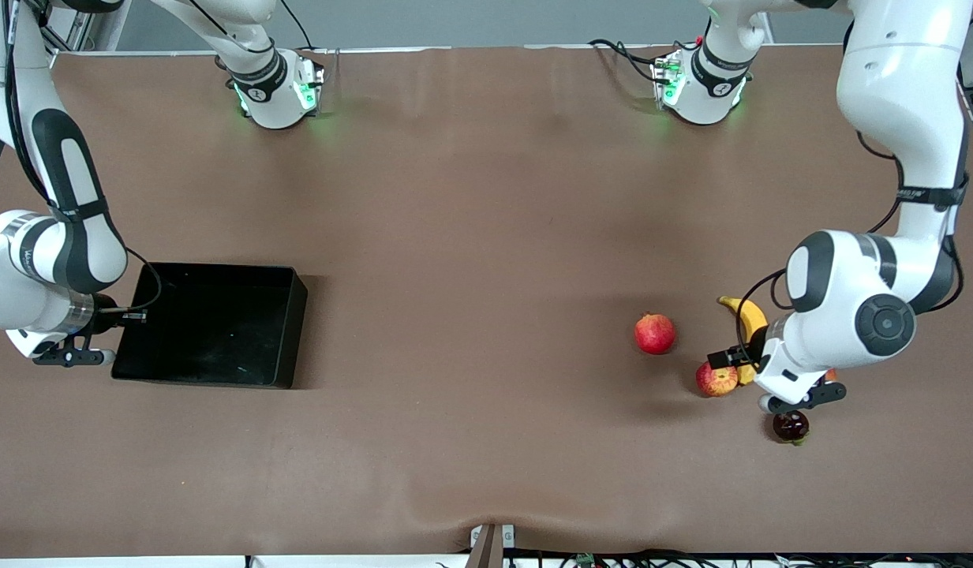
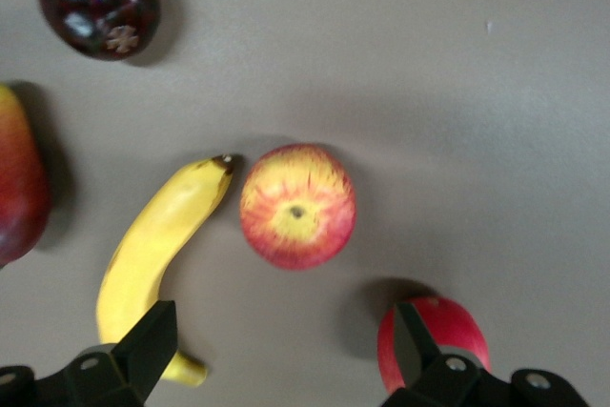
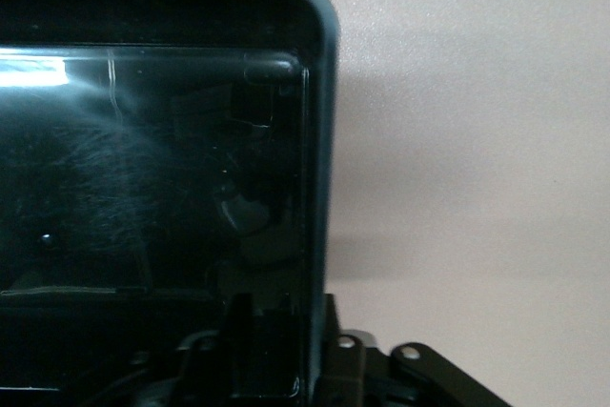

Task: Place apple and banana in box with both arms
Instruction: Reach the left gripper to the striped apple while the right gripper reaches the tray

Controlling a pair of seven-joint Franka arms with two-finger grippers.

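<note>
The apple (image 1: 716, 379) (image 2: 297, 207) lies toward the left arm's end of the table, touching the tip of the banana (image 1: 750, 317) (image 2: 157, 254). My left gripper (image 1: 802, 397) (image 2: 281, 355) hangs open above this fruit with nothing between its fingers. The black box (image 1: 218, 267) (image 3: 322, 140) sits toward the right arm's end and has nothing in it. My right gripper (image 1: 84, 355) (image 3: 295, 331) is at the box's end wall. One finger is inside the wall and one outside, still closing on it.
A red pomegranate (image 1: 654, 333) (image 2: 457, 326) lies beside the apple, toward the middle of the table. A dark purple fruit (image 1: 791, 426) (image 2: 98, 2) lies nearer the front camera. A red-and-yellow mango (image 2: 14, 188) lies by the banana, mostly under the left arm.
</note>
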